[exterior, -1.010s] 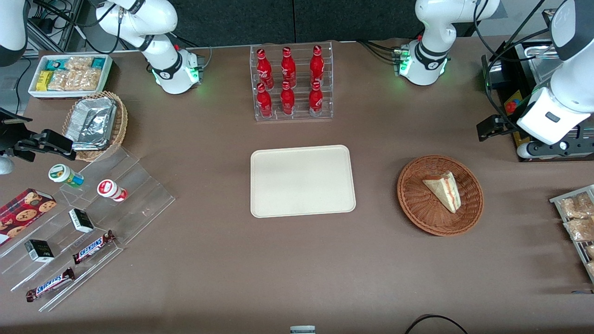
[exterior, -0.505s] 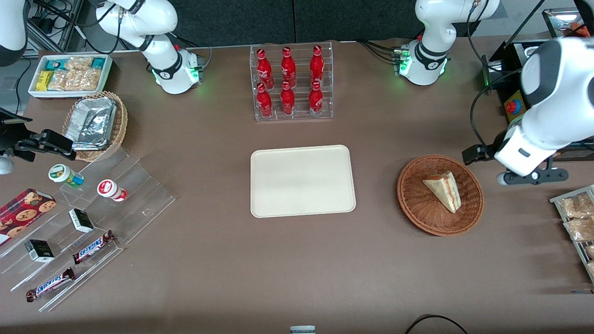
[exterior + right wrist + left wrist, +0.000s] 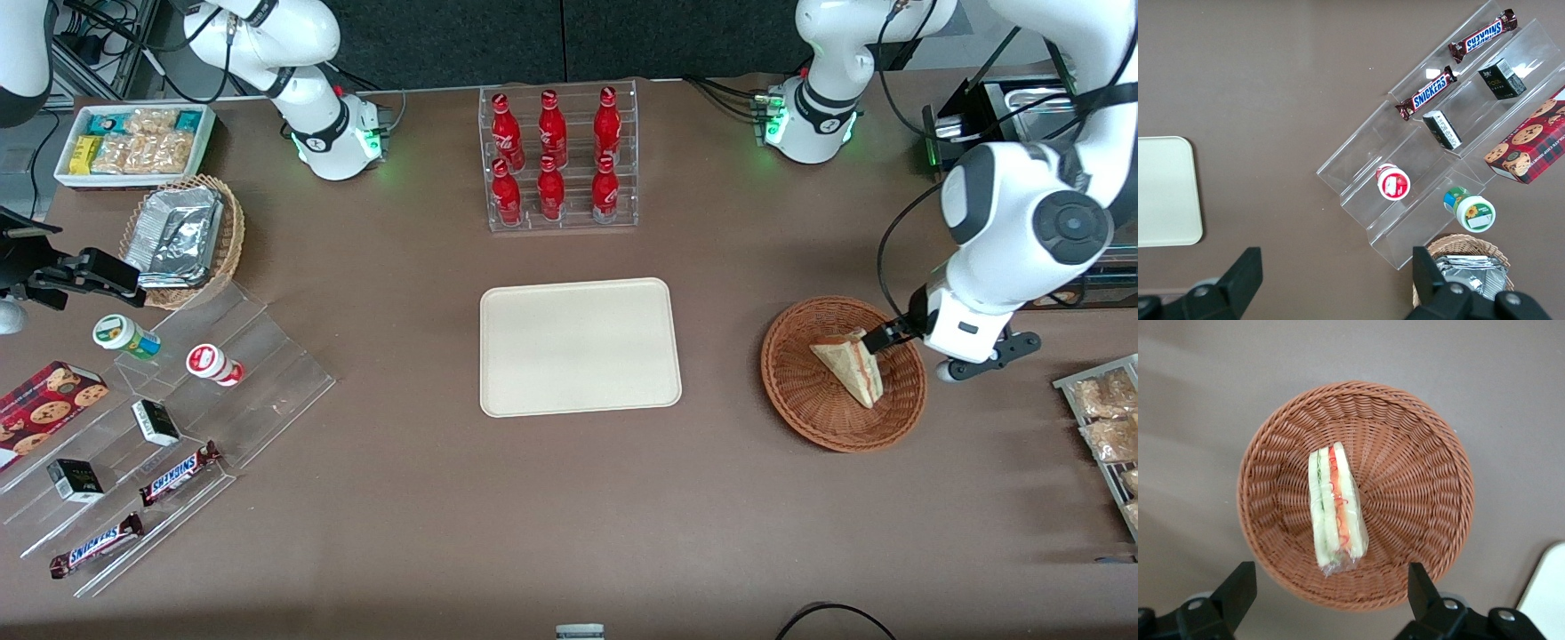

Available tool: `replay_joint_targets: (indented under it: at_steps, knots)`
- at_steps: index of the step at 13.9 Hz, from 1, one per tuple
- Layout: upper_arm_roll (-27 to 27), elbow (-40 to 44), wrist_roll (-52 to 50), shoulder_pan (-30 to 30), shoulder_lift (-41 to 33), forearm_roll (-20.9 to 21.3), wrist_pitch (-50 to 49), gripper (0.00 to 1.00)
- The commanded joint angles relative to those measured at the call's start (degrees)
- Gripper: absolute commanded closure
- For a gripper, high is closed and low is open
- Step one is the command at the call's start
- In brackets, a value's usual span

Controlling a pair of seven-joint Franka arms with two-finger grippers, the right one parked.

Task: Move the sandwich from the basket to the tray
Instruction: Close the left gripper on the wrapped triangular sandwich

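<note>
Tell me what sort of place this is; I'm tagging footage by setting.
Probably a lab mock-up of a snack counter: racked red cola bottles, Snickers bars on acrylic steps, and the open gripper above a sandwich in a basket.

You are looking at a brown table [image 3: 427, 498].
A dark wall panel [image 3: 560, 40] is running along its upper edge.

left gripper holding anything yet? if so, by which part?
Nothing held. The gripper is open above the basket, fingers spread apart, and the sandwich lies untouched in the basket.
</note>
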Motion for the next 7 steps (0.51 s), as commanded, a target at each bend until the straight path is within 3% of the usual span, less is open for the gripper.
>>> replay_joint_targets:
  at_steps: [1, 7]
  knots:
    - [-0.45, -4.67, -7.38, 0.89, 0.05, -0.31, 6.19, 0.0]
    - [-0.36, -10.04, -10.39, 1.07, 3.57, -0.31, 16.05, 0.0]
